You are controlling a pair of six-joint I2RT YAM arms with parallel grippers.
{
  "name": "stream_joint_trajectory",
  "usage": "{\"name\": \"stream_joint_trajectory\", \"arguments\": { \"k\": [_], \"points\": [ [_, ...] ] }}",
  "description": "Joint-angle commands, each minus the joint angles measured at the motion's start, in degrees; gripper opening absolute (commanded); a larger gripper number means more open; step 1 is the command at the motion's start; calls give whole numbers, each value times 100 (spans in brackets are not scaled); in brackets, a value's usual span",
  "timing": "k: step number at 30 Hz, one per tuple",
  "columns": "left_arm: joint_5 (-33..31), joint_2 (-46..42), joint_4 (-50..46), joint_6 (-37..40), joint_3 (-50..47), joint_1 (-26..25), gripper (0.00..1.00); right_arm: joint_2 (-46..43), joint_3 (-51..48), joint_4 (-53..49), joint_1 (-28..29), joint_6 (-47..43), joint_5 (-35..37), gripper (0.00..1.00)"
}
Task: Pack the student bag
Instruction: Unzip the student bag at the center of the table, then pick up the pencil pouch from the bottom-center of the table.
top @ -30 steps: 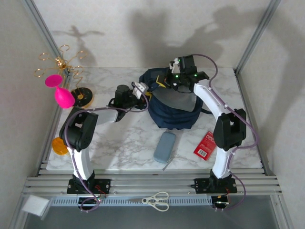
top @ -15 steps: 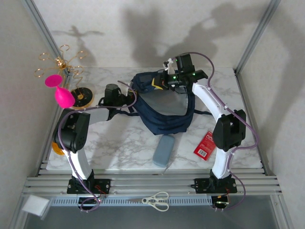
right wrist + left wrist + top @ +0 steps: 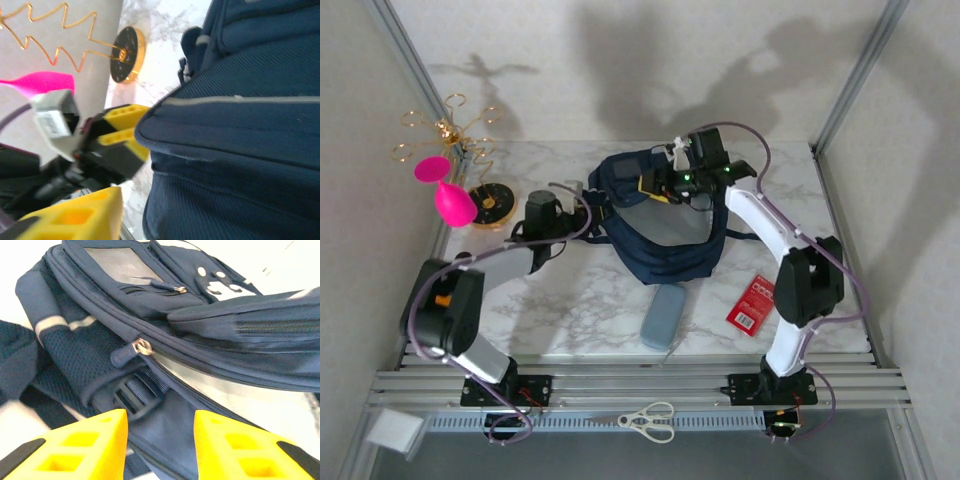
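Note:
The student bag point(image 3: 665, 235), navy with a pale stripe, lies slumped in the middle of the marble table with its top gaping. My left gripper point(image 3: 586, 207) sits at the bag's left edge. Its yellow fingers point(image 3: 95, 440) stand apart with navy fabric, a zip pull point(image 3: 142, 346) and a buckle point(image 3: 137, 395) just beyond them; nothing is clamped. My right gripper point(image 3: 660, 182) hovers over the bag's rear rim. One yellow finger point(image 3: 85, 212) stands clear of the bag's edge point(image 3: 165, 150); the fabric hides the other.
A grey-blue pencil case point(image 3: 665, 313) and a red packet point(image 3: 752, 304) lie in front of the bag. A gold wire stand point(image 3: 445, 135), a pink piece point(image 3: 448, 197) and a black-and-gold disc point(image 3: 492, 205) stand at the far left. Scissors point(image 3: 650, 421) rest on the front rail.
Both grippers have opened and let go of the bag. The bag has sagged lower and wider, and the left arm has drawn back to the left.

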Motion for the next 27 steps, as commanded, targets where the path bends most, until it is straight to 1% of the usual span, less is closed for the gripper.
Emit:
{"name": "stream_joint_trajectory", "arguments": {
  "k": [1, 3, 5, 7, 9, 11, 13, 17, 19, 22, 24, 27],
  "points": [
    [-249, -679, -285, -968, -469, -290, 43, -881, -662, -220, -9, -199, 483, 53],
    [-306, -1051, -589, -1019, -641, -617, 47, -1346, -1202, -407, 34, -187, 728, 58],
    [-534, -1336, -1032, -1089, -717, -920, 48, -1793, -1722, -540, 145, -141, 875, 63],
    [-522, -1604, -1178, -1155, -873, -1165, 50, -2235, -2250, -684, 296, -31, 986, 66],
    [-680, -1857, -1375, -1370, -997, -1319, 51, -2655, -2698, -803, 383, 141, 1125, 69],
    [-589, -2042, -1450, -1609, -1149, -1443, 52, -3066, -3073, -996, 529, 390, 1537, 71],
    [-736, -2235, -1622, -1896, -1276, -1689, 52, -3452, -3532, -1031, 715, 666, 1725, 74],
    [-693, -2309, -1473, -2555, -1604, -2361, 54, -3849, -4617, -651, 1054, 1283, 1787, 77],
    [-827, -2178, -1472, -2743, -1690, -2795, 54, -3966, -5180, -176, 1184, 1543, 1724, 78],
    [-743, -1785, -1043, -3112, -1844, -3223, 53, -3848, -5743, 807, 1229, 1762, 1300, 77],
    [-854, -1489, -844, -3230, -1848, -3496, 51, -3747, -5976, 1377, 1255, 1852, 1133, 76],
    [-658, -942, -259, -3412, -1848, -3709, 47, -3483, -6276, 1842, 1201, 1965, 1170, 73]
  ]
}}
